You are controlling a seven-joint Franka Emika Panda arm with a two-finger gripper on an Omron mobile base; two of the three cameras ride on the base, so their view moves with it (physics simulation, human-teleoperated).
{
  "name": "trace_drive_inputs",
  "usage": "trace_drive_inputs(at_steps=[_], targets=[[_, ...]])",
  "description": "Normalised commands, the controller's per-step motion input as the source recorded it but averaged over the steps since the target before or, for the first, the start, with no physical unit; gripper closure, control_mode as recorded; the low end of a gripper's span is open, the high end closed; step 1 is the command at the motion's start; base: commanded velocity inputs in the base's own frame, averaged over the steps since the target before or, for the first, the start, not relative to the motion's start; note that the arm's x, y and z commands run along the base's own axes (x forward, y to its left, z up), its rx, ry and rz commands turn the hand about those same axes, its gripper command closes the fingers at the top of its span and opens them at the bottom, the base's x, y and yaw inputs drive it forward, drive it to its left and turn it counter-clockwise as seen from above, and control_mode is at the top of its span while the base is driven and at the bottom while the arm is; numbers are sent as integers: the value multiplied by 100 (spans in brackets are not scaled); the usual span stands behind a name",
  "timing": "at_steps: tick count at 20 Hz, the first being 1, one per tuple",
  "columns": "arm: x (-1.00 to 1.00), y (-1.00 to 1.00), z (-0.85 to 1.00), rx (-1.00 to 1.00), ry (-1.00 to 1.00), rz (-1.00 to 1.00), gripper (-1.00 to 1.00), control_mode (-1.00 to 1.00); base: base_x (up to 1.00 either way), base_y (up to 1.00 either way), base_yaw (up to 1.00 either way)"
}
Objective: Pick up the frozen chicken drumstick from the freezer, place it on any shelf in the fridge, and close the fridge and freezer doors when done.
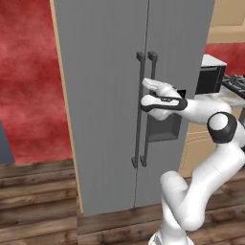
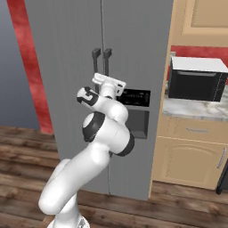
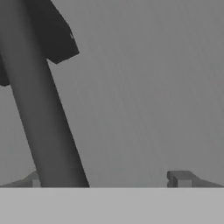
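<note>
Both doors are standing closed. In the left base view the wide plain fridge door (image 1: 103, 100) is occupying the left of the grey cabinet, and the narrower freezer door (image 1: 179, 43), carrying a square dispenser recess (image 1: 165, 128), is lying to its right. Two dark vertical bar handles are running side by side along the seam: the fridge handle (image 1: 137, 134) on the left, the freezer handle (image 1: 145, 143) on the right. The white arm is rising from the lower right and reaching across the freezer door, bringing the hand (image 1: 146, 85) up against the upper part of the handles.

In the right base view the same hand (image 2: 99, 78) is sitting just below the tops of the two handles (image 2: 101, 55), in front of the dispenser panel (image 2: 136, 97). To the right, a black microwave (image 2: 196, 80) is resting on a marbled table (image 2: 196, 109) above tan cabinet fronts (image 2: 191, 162). A wooden floor (image 2: 26, 147) is running under the appliance.

In the hand view one dark handle bar (image 3: 41, 113) is crossing the picture on a slant, close to the camera, against the plain grey door surface (image 3: 148, 87). Two finger tips are showing at the bottom, one (image 3: 180, 178) well clear to the right and the other (image 3: 35, 179) just beside the bar's left edge, so the hand is standing released, wide apart, grasping nothing, with the bar lying between its tips. The interiors of fridge and freezer are hidden behind the closed doors, so where the frozen chicken drumstick is lying cannot be told.
</note>
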Motion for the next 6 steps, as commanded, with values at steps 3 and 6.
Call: trace_drive_inputs(at_steps=[3, 6], targets=[[48, -16, 47, 30, 0, 0, -100, -100, 0, 0, 0], [27, -8, 31, 9, 0, -3, -100, -100, 0, 0, 0]])
